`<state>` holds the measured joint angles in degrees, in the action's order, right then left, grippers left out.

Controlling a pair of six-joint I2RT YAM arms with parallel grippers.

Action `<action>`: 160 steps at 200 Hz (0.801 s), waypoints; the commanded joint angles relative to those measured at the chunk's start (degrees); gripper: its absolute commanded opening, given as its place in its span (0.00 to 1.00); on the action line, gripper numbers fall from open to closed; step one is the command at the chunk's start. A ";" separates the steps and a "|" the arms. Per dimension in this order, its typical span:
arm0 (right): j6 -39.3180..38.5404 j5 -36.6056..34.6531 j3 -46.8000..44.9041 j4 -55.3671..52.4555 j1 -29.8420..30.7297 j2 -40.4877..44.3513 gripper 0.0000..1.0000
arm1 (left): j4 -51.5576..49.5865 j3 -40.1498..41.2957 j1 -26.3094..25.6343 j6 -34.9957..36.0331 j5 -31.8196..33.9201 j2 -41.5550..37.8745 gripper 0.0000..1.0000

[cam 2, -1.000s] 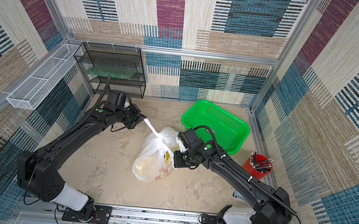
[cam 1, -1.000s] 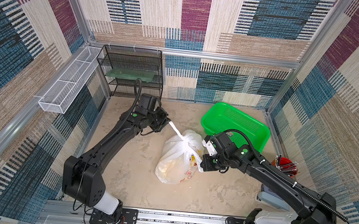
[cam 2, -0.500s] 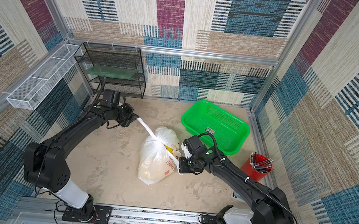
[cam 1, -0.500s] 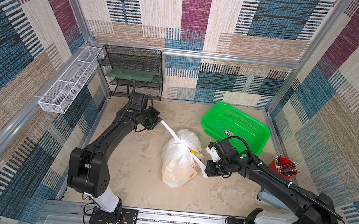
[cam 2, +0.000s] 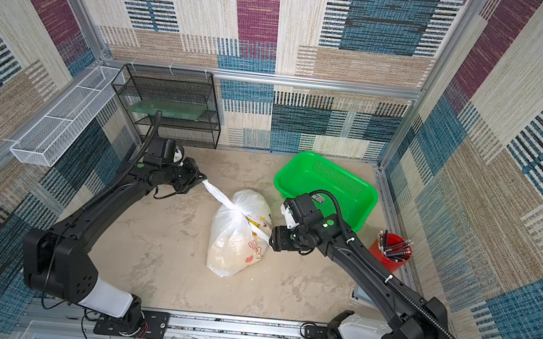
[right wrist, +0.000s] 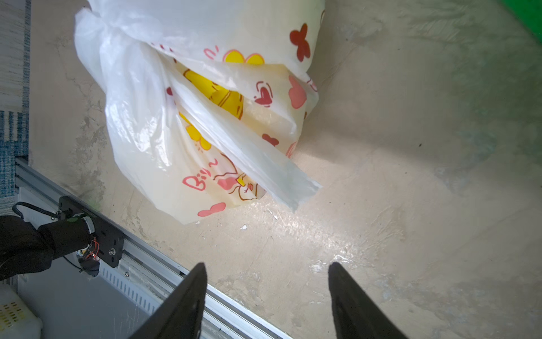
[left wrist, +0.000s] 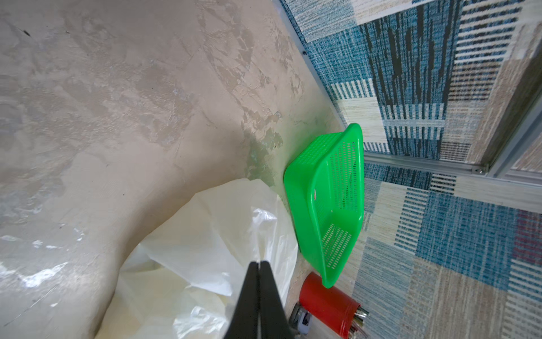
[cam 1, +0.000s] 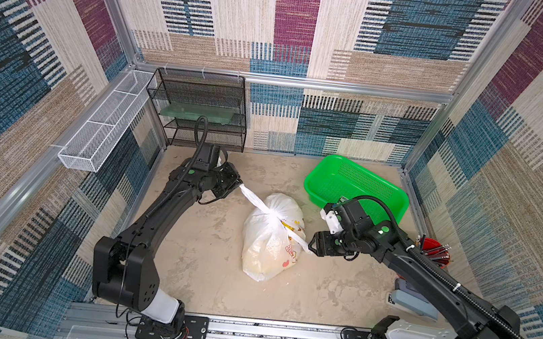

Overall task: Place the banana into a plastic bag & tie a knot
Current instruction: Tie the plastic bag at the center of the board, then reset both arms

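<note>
Pinching one handle strip (cam 1: 254, 198), the left gripper (cam 1: 239, 185) holds the plastic bag (cam 1: 267, 251) taut at frame centre; the other strip (cam 1: 300, 240) runs lower right from the knot (cam 1: 274, 217) toward the right gripper (cam 1: 312, 248), jaws spread.

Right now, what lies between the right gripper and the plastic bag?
Bare tabletop, in the right wrist view; the bag trails a handle strip toward the open jaws.

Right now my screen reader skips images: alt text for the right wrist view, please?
A translucent white plastic bag with pink and yellow cartoon prints lies on the beige tabletop, one handle strip loose. The right gripper has open, empty jaws.
</note>
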<state>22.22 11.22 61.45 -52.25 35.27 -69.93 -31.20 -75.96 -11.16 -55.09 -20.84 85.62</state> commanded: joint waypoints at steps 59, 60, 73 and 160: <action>-0.23 -11.01 -0.83 15.75 -9.60 13.88 0.95 | -5.45 3.02 0.07 15.64 6.31 -6.83 0.98; -0.15 -11.21 -1.13 16.16 -9.91 14.22 0.95 | -5.32 3.19 0.08 15.63 6.50 -7.07 0.99; 0.95 -12.81 -4.02 20.54 -14.65 17.98 0.95 | -2.69 6.88 0.42 15.07 8.69 -10.63 0.99; -11.58 -30.93 -29.01 54.80 -28.29 15.60 0.95 | 1.87 25.33 0.92 20.86 45.15 -33.13 0.99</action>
<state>18.02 -14.17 37.30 -16.01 7.27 -52.73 -35.64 -56.25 -10.55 -41.89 13.02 56.80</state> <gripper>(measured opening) 0.952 0.989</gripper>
